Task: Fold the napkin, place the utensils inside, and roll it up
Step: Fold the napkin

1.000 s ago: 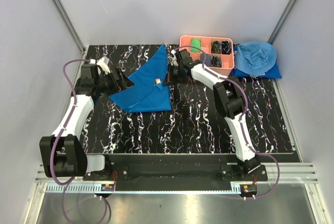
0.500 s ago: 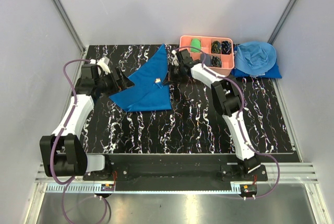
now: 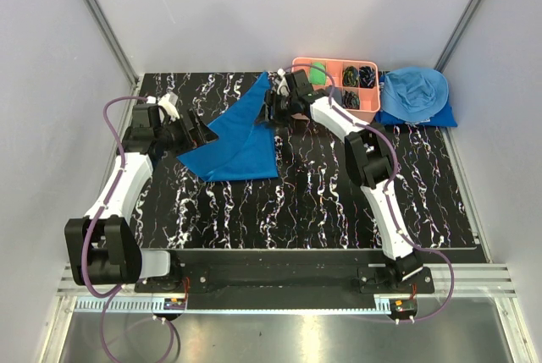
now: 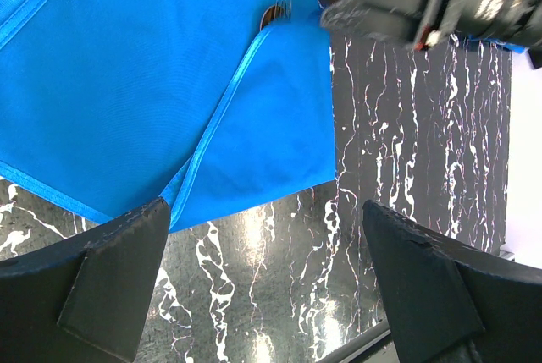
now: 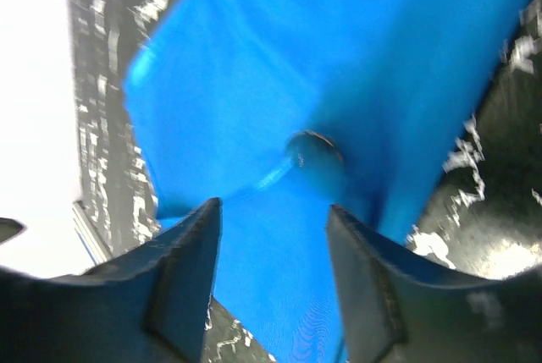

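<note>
Left wrist view showed the napkin (image 4: 152, 84) lying flat on the table (image 4: 423, 168), already folded: one layer lay over another, and a pale hem ran slantwise across it. The utensils (image 4: 276, 13) were inside the fold, near the right edge of the cloth. Only some fork tines and a dark rounded head peeked out from under the hem. So, as I judge it, the folding and the placing were done. The rolling was not yet begun, because the cloth lay in a flat, roughly triangular shape with no roll anywhere.

The napkin was thin, matte, royal-blue woven cloth with a stitched border. The table was glossy black with white marble veins.

The right gripper (image 5: 273, 209) hung just above the napkin, close to the utensils, its jaws partly apart and holding nothing; its own picture was blurred. The left gripper (image 4: 267, 219) hovered at the left edge of the napkin, jaws fully wide and empty.

Farther to the right stood a pink plastic tray (image 3: 360, 114) with compartments, and just beside it a heap of paler blue cloth (image 3: 415, 92).
</note>
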### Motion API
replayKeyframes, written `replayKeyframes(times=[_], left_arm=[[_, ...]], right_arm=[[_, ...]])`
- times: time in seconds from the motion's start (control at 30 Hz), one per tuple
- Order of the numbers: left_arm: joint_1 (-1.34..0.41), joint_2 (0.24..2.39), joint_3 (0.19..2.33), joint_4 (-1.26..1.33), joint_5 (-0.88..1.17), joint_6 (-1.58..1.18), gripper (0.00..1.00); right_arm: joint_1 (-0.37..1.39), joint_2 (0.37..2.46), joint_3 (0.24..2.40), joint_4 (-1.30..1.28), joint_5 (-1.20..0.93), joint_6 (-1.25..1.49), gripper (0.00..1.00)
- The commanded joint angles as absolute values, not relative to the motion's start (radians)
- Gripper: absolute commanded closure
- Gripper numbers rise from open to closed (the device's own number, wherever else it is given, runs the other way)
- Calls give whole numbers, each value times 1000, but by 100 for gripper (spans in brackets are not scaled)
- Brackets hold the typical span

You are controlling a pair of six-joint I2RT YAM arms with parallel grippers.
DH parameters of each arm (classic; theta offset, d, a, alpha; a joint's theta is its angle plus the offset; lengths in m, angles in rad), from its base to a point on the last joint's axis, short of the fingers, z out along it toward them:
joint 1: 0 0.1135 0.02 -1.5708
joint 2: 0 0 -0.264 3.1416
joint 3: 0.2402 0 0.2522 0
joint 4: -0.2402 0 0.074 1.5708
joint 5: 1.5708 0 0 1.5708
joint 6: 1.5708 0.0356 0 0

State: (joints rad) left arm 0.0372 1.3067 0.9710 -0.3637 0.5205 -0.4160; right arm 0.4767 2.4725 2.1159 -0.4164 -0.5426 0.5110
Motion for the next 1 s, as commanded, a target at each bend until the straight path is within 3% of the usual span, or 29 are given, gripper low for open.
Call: replayKeyframes(times=[0.0,0.57,0.97], left_arm=[[41,1310,965,-313,541,-416,1],[43,1321,963,-308,548,-419,1],[43,1318,962,-308,551,-420,1]], right_arm=[[462,2442,2195,-396,-571,520,35],[434,2362,1927,-391,-560,391,27],[431,2388,1908,-391,-592,377,34]])
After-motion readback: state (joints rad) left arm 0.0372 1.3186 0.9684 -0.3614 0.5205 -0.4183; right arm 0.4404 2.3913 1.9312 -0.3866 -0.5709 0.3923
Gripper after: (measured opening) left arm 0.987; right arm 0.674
